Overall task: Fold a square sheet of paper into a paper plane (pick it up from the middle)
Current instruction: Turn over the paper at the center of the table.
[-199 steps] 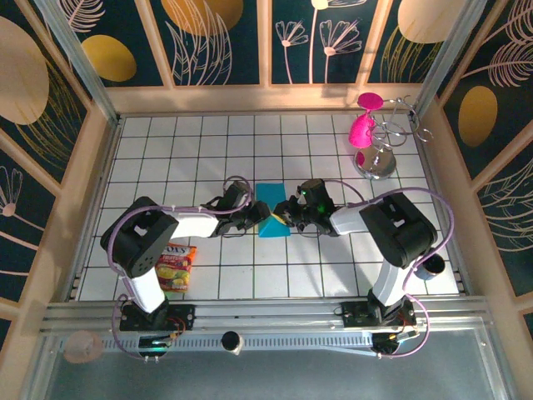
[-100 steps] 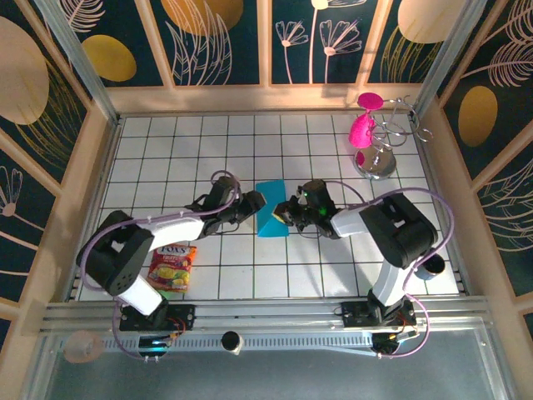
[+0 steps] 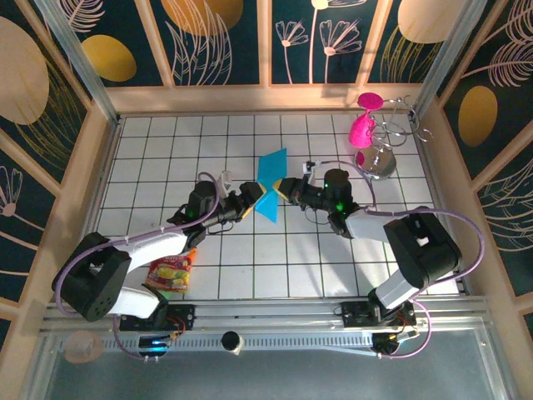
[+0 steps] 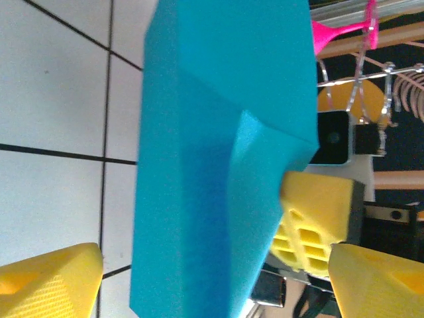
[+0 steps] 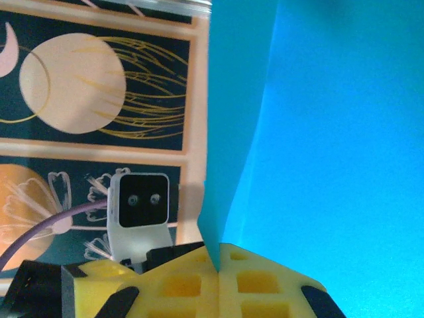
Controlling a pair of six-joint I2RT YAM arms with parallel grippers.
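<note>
Top external: right end effector (image 3: 283, 190) clamps the paper (image 3: 271, 177) by its right edge; left end effector (image 3: 248, 202), jaws apart, sits just left of it. The paper's long axis runs near-to-far.

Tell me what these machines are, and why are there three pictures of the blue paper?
These are two robot arms bolted to a white tiled table. One picture looks down from above; the other two come from a small camera on each wrist. The right arm pinches the blue paper in its shut jaws and holds it upright. The left arm has its jaws wide open on either side of the paper, not gripping it. On the table lies a red-and-yellow snack packet; far right, pink goblets are on a wire rack.
</note>
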